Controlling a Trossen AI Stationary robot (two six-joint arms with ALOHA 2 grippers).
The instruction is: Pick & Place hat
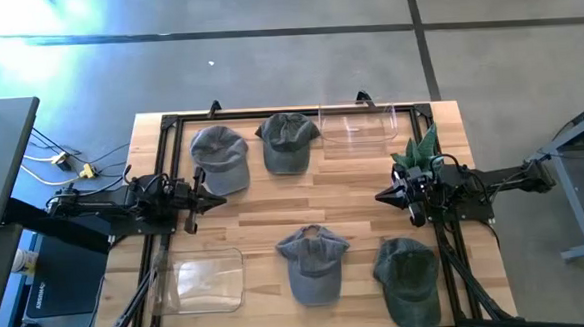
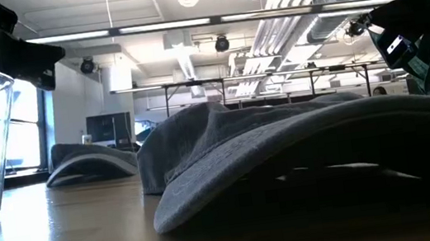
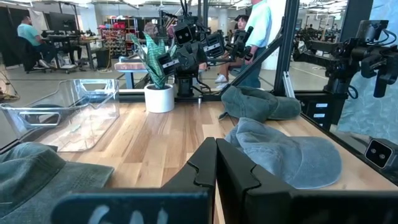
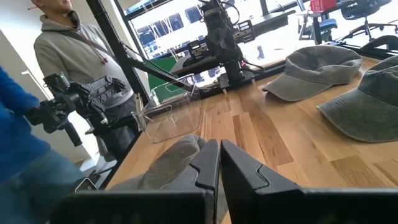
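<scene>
Four caps lie brim-flat on the wooden table: a grey cap (image 1: pixel 220 157) and a green-grey cap (image 1: pixel 289 142) near the far edge, a blue-grey cap (image 1: pixel 314 264) and a green cap (image 1: pixel 408 278) near the near edge. My left gripper (image 1: pixel 219 200) hovers shut just nearer than the grey cap and touches nothing. My right gripper (image 1: pixel 382 196) hovers shut at the table's right, between the far and near rows, also touching nothing. The left wrist view shows the shut fingers (image 3: pixel 216 168) with the blue-grey cap (image 3: pixel 286 155) ahead. In the right wrist view, that cap lies beyond the shut fingers (image 4: pixel 219 163), to their left.
A clear plastic bin (image 1: pixel 360 130) stands at the far right and another (image 1: pixel 203 280) at the near left. A potted plant (image 1: pixel 417 152) sits beside my right arm. A black frame (image 1: pixel 269 113) runs around the table. People stand beyond the table (image 4: pixel 68 43). Bare wood lies between the grippers.
</scene>
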